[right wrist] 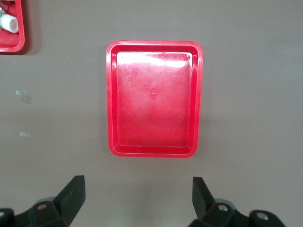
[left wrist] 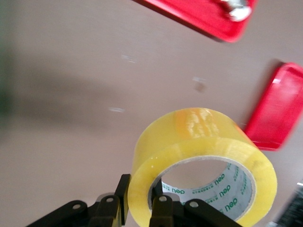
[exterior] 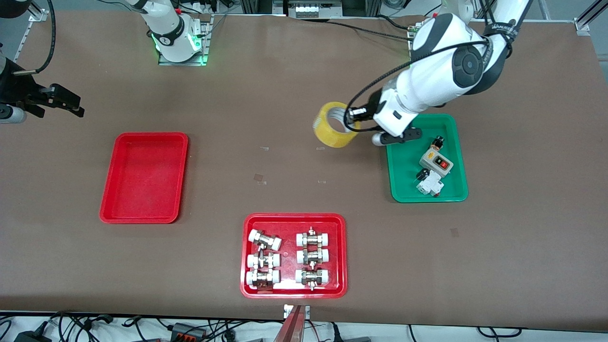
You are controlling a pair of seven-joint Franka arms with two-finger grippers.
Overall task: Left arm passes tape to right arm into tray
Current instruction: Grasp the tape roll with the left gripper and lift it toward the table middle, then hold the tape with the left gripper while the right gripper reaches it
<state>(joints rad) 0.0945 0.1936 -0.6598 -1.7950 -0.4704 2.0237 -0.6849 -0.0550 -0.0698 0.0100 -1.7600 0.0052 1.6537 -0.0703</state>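
Jaws of left gripper clamp "deli"-printed tape; right gripper gapes.

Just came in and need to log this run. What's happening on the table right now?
The left gripper holds the tape up over the middle of the table, jaws shut on the roll's wall. The right gripper waits with jaws open at its own end of the table, above the tray, which has nothing in it. The handover has not happened yet.
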